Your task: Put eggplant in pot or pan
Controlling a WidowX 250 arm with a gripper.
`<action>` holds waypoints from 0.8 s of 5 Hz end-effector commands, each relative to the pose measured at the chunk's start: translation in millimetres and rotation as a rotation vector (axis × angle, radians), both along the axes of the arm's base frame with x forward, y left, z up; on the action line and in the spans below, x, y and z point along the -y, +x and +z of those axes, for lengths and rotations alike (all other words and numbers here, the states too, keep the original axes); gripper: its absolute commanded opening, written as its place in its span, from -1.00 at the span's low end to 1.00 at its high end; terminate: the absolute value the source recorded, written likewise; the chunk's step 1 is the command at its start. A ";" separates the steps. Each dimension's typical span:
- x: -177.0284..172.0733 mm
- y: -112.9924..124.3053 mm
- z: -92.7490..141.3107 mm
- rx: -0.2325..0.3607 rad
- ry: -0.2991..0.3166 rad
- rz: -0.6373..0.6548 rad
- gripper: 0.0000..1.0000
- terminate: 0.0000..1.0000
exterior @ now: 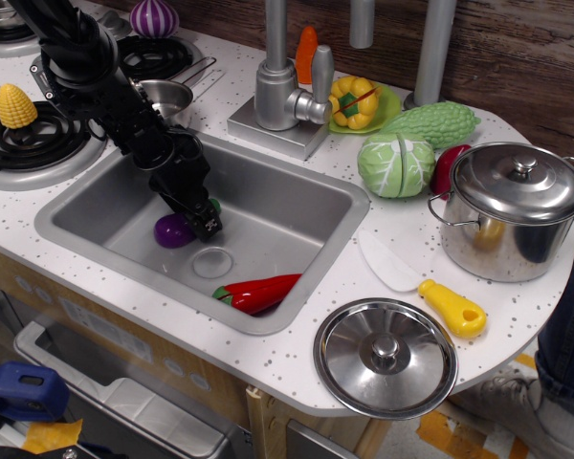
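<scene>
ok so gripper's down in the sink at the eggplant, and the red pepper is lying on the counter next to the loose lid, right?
Not quite. The red pepper lies inside the sink, near its front edge, not on the counter. The loose lid is the thing on the counter. The rest holds: the gripper is down in the sink at the eggplant. The observation.image view shows it.

- No readable words, brand names or numbers showed anywhere in the frame.
- The only mark was a small white patch with dark specks on the black gripper (203, 218), left of centre over the sink; it was too small and blurred to read.
</scene>
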State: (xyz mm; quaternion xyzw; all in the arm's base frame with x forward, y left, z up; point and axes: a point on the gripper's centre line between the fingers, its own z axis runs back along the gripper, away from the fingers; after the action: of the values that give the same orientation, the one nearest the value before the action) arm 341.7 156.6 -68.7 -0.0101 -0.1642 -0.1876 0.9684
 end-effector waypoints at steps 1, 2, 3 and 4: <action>-3.3 -3.5 26.1 -0.026 0.021 0.010 -1.00 -1.00; -1.2 -7.9 59.1 -0.080 0.061 0.030 -1.00 -1.00; -3.5 -16.2 98.7 -0.142 0.130 0.051 -1.00 -1.00; -24.6 -13.2 129.2 -0.176 0.199 0.023 -1.00 -1.00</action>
State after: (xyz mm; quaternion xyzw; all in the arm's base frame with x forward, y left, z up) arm 331.8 185.4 53.3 0.0638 -0.0190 -0.2075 0.9760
